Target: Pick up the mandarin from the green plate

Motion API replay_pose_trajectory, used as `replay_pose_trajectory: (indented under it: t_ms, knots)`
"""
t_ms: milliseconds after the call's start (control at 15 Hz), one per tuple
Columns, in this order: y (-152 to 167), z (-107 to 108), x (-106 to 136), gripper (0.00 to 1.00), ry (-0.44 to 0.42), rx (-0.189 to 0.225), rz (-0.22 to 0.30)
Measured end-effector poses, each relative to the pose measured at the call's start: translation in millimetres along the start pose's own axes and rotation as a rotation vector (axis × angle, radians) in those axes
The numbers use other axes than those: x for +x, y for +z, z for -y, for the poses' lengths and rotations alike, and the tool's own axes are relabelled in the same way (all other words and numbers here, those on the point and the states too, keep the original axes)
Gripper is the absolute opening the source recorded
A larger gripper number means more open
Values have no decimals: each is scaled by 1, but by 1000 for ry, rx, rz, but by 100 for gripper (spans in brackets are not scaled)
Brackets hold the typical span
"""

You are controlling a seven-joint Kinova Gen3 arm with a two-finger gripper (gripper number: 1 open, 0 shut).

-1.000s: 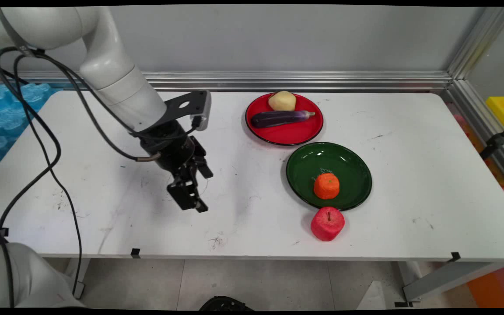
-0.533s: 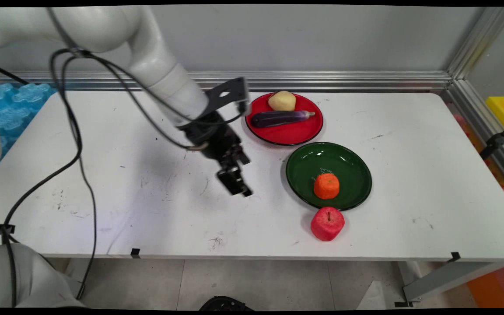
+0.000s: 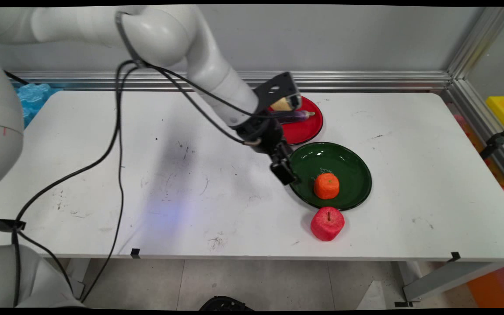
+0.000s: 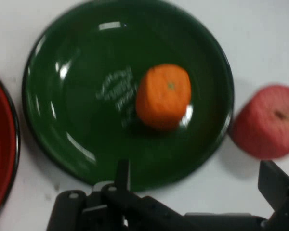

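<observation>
My black gripper [image 3: 288, 175] hovers open and holds nothing at the left rim of a green plate [image 3: 348, 162]. An orange [image 3: 326, 185] sits on that plate, just right of the gripper. A red apple [image 3: 327, 223] lies on the table beside the plate's near rim. In the hand view the orange [image 4: 163, 96] rests on the green plate [image 4: 72, 96] ahead of the gripper [image 4: 197, 180]. The apple [image 4: 267, 122] is at the right, off the plate. Nothing lies between the spread fingers.
Behind the green plate a red plate [image 3: 306, 131] carries a purple eggplant [image 3: 298, 115] and a potato [image 3: 281, 104], both partly hidden by the hand. Its rim [image 4: 0, 154] shows in the hand view. Blue foam [image 3: 33, 94] lies far left, a yellow box [image 3: 503, 109] far right.
The arm has swung to the right across the table, carrying the gripper from the left-centre to the green plate's left rim. The fruit and plates have not moved.
</observation>
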Motion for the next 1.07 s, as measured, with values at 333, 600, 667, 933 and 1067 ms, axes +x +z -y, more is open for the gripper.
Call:
replay_pose_trajectory:
  t_ms: [333, 600, 667, 933, 1067]
  knots:
    - [35, 8, 17, 100, 7, 23, -40]
    - [62, 8, 22, 100, 26, 29, -54]
    - [68, 8, 22, 100, 40, 32, -56]
    - [85, 4, 22, 100, 77, 46, -58]
    - [93, 1, 21, 100, 89, 51, -57]
